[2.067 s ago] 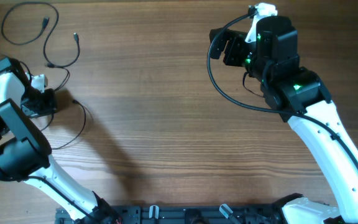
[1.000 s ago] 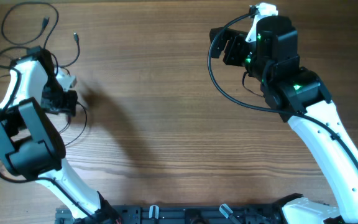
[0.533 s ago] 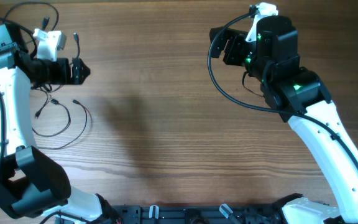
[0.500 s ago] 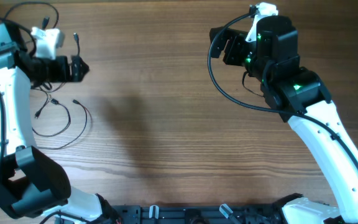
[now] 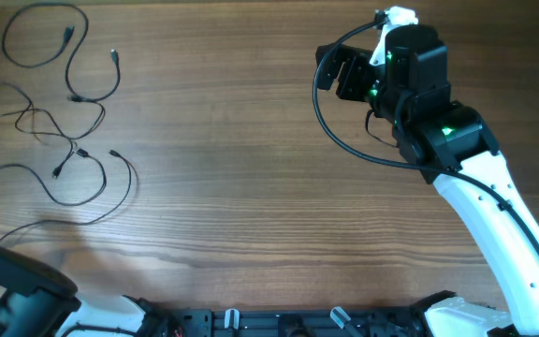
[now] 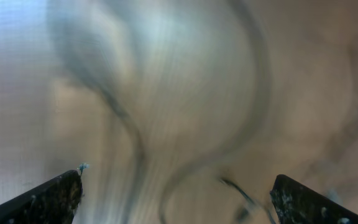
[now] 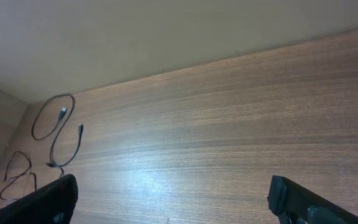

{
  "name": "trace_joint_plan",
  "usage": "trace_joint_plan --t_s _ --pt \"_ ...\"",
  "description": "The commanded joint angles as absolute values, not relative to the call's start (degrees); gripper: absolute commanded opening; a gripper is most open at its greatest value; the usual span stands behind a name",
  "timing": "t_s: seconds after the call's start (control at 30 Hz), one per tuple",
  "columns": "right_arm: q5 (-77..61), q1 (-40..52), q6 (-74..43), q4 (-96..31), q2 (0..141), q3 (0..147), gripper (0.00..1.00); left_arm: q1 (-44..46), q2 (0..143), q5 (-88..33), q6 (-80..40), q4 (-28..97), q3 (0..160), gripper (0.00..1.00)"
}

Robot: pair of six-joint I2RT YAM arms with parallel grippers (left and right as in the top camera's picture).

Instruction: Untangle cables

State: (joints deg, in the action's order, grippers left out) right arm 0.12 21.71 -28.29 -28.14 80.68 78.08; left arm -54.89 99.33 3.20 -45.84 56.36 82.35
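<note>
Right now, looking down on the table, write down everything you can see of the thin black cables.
The cables are thin black cords with small plug ends, lying loose at the left side of the wooden table. One makes an open loop near the far corner; others curl and cross below it. Only the table touches them.

Thin black cables (image 5: 80,152) on a brown wood-grain table (image 5: 251,187), plug ends (image 5: 112,54) seemingly silvery.
</note>
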Motion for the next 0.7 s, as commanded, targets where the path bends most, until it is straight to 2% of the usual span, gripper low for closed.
trace_joint_plan --t_s 0.0,0.2,0.23,0.27,0.3,0.43,0.67 --pt "1.3 21.7 -28.7 -27.9 81.2 78.3 1.00 -59.2 100.3 8.9 -54.5 54.2 77.7 1.00" --pt "1.3 21.7 -28.6 -27.9 81.2 78.3 1.00 -62.1 100.3 8.9 -54.5 46.4 70.1 1.00" --pt "1.3 21.7 -28.7 -27.9 81.2 78.3 1.00 -62.2 100.3 8.9 -54.5 45.2 69.1 0.97" --pt "1.2 21.7 -28.7 -27.9 81.2 78.3 1.00 -62.2 100.3 9.1 -54.5 43.7 68.1 0.83" --pt "1.2 21.7 -28.7 -27.9 81.2 78.3 0.99 -62.2 100.4 9.3 -54.5 42.0 67.3 0.80" --pt "1.2 21.7 -28.7 -28.0 81.2 78.3 1.00 -62.2 102.1 9.3 -54.1 38.2 65.5 0.88" --pt "1.2 21.7 -28.7 -28.0 81.2 78.3 1.00 -62.1 108.2 9.1 -49.5 33.6 65.5 0.88"
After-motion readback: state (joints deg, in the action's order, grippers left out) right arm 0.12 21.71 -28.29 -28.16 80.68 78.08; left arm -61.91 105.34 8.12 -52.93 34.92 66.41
